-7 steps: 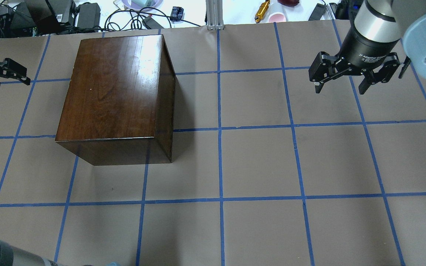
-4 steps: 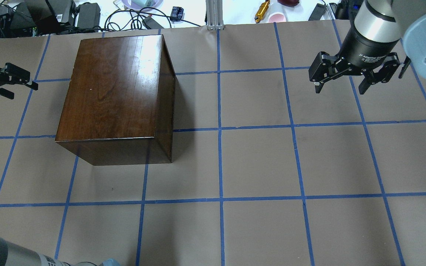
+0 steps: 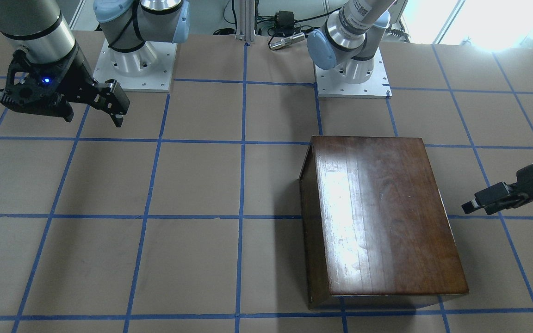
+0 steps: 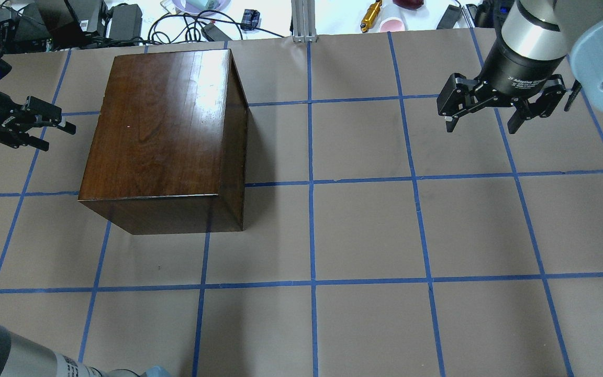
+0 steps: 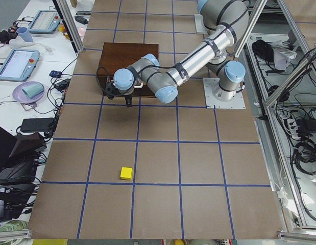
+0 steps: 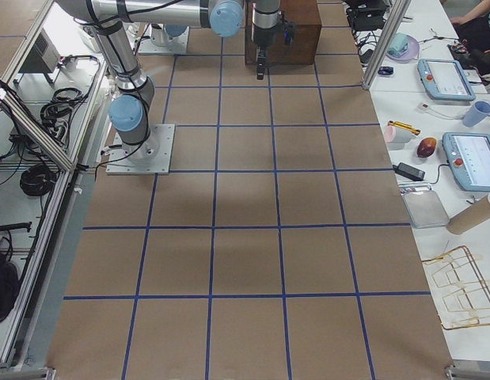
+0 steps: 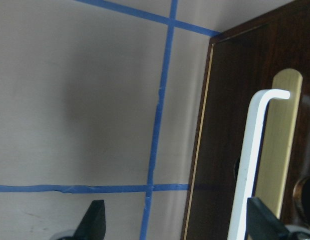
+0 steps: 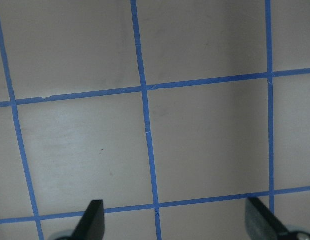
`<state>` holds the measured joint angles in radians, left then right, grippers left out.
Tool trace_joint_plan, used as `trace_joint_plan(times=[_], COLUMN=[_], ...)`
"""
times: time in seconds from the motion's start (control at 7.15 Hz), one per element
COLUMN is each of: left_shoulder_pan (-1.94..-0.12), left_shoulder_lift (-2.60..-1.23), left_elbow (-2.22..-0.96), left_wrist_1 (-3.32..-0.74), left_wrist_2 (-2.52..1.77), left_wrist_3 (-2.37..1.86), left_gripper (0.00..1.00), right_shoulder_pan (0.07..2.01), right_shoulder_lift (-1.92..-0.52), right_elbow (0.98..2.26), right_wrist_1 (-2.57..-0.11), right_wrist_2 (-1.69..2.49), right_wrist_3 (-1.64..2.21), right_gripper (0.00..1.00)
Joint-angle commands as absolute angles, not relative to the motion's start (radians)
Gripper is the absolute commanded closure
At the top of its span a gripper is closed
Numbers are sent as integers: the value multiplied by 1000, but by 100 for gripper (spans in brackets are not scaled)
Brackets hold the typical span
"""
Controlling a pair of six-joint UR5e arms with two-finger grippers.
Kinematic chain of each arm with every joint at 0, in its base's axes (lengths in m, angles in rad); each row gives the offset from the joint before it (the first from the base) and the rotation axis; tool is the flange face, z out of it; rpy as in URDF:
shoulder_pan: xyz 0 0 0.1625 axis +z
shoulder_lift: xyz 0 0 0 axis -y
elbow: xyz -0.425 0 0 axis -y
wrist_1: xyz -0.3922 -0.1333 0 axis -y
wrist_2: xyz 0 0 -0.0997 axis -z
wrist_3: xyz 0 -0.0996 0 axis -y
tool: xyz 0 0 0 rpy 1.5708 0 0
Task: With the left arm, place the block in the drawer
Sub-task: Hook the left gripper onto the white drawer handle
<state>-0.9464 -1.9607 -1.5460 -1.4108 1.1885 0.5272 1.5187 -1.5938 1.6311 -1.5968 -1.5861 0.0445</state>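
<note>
The dark-brown wooden box (image 4: 165, 131) stands on the left half of the table, also seen in the front view (image 3: 387, 212). Its drawer is shut. The left wrist view shows the drawer's dark front (image 7: 220, 150) with a white handle (image 7: 250, 165) on a brass plate. My left gripper (image 4: 56, 137) is open and empty, just left of the box, pointing at that front (image 7: 177, 225). The yellow block (image 5: 126, 173) lies on the table well away from the box, on its left. My right gripper (image 4: 482, 124) hangs open and empty at the far right (image 3: 93, 119).
Blue tape lines (image 4: 311, 183) grid the brown table. Cables and power bricks (image 4: 123, 18) lie past the far edge. The two arm bases (image 3: 352, 78) stand at the robot's side. Tablets and a bowl (image 5: 27, 92) sit on a side bench.
My left gripper has moved right toward the box's left side and a little nearer the robot. The right gripper and the box have not moved.
</note>
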Motion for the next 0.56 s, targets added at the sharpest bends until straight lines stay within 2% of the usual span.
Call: trace_joint_plan(times=[0.0,0.42], left_shoulder_pan=[-953,-980], left_shoulder_lift=[-2000,-2046], left_elbow=[-1529,-1467], left_wrist_1=[-1397,-1429], left_wrist_2=[1187,1184], left_wrist_3=[656,684], left_gripper=[0,0], right_shoulder_pan=[1519,1519], right_shoulder_lift=[-1594,-1594], right_elbow=[1631,1631], right_wrist_1=[-1597,-1597], right_wrist_2=[-1586,-1586], right_wrist_3=[44,44], right_gripper=[0,0])
